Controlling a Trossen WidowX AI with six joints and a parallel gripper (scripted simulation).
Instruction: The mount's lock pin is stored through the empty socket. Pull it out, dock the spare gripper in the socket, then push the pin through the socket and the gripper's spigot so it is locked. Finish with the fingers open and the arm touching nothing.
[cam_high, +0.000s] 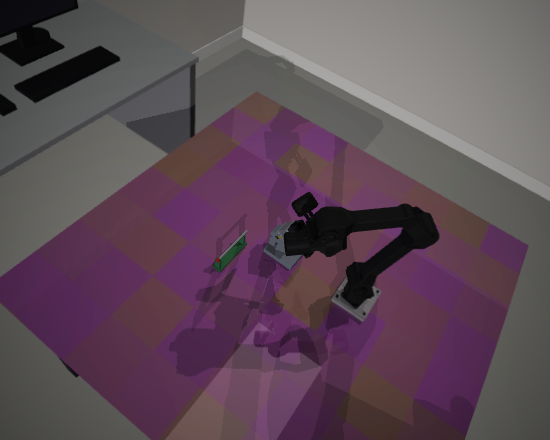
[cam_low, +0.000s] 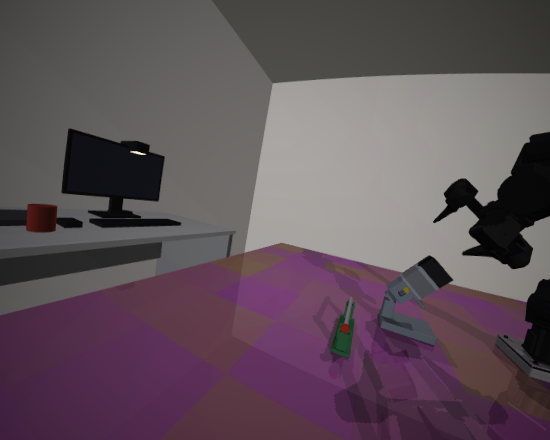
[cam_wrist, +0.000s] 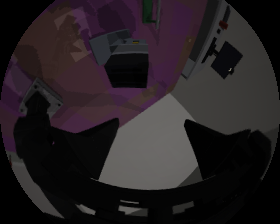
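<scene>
The grey mount stands on the patterned table top. Its tilted socket holds the spare gripper, a grey body with a black outer end. A small dark opening with a yellow patch shows on the socket's side. The lock pin, a pale rod with a red end, lies along the green rack beside the mount. My gripper is open and empty, above and back from the spare gripper's black end, apart from it. Its fingertips are hidden in the top view.
The arm's pale base plate stands on the mount's other side from the rack. A separate desk carries a monitor, a keyboard and a red mug.
</scene>
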